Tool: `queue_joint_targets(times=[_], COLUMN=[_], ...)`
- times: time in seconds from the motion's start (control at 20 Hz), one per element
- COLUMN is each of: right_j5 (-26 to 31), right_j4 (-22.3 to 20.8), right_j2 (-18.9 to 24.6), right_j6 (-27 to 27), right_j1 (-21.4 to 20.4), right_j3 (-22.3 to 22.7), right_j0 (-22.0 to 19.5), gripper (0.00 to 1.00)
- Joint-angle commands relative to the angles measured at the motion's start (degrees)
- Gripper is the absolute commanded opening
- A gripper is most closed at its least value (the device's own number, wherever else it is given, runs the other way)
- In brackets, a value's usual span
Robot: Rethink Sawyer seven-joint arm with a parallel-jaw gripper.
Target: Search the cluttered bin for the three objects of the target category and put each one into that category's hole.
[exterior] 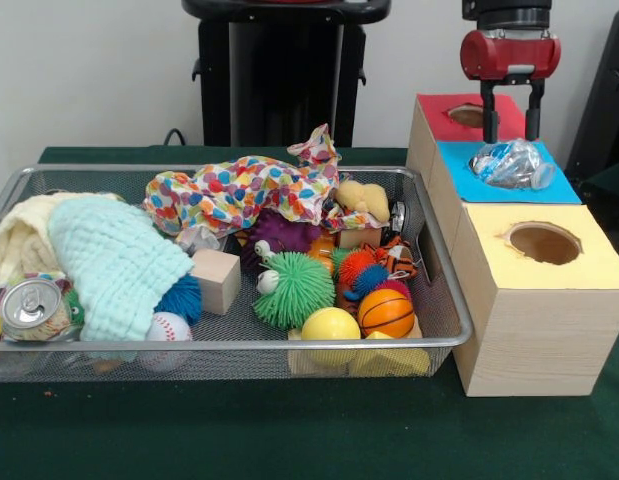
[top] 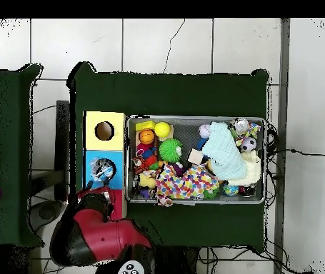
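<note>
Far left in the wire bin [exterior: 9, 190]: a crushed can [exterior: 29, 303] lying beside a pale green cloth [exterior: 114, 262] and a baseball [exterior: 168, 327]. Further along: a wooden block [exterior: 218, 280], a polka-dot cloth [exterior: 239, 192] draped across the back, a green spiky ball [exterior: 294, 290], a yellow ball [exterior: 330, 325] and a small basketball [exterior: 386, 312] against the front wall. Right of the bin, on the green desk [exterior: 289, 440]: a box with a yellow top [exterior: 589, 262], a blue top [exterior: 469, 165] and a red top [exterior: 434, 112], each with a hole. Resting over the blue hole: a crumpled plastic bottle [exterior: 511, 164]. Directly above it, the gripper [exterior: 511, 128], fingers [exterior: 488, 112] spread apart, straddling the bottle's upper part, holding nothing.
</note>
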Motion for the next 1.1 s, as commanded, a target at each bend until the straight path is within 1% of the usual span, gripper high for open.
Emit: queue_joint_targets(times=[0.05,0.35,0.4,0.55,0.6,0.7,1.1], right_j5=[2.6,6.9,7.4,8.5,8.4,8.3,6.9], right_j4=[-1.5,0.7,0.8,0.7,1.3,1.3,0.7], right_j2=[3.7,6.1,6.6,7.6,8.2,8.5,7.2], right_j6=[8.8,10.1,10.0,9.8,10.7,10.7,9.9], right_j1=[0.3,-3.5,-3.8,-4.3,-4.3,-4.2,-3.3], right_j3=[-3.0,-0.8,-0.4,-0.1,0.1,0.2,-0.3], right_j0=[-4.7,-5.9,-6.1,-6.8,-7.4,-7.7,-6.9], gripper=[1.00,1.00,0.00,0.00,0.00,0.00,0.00])
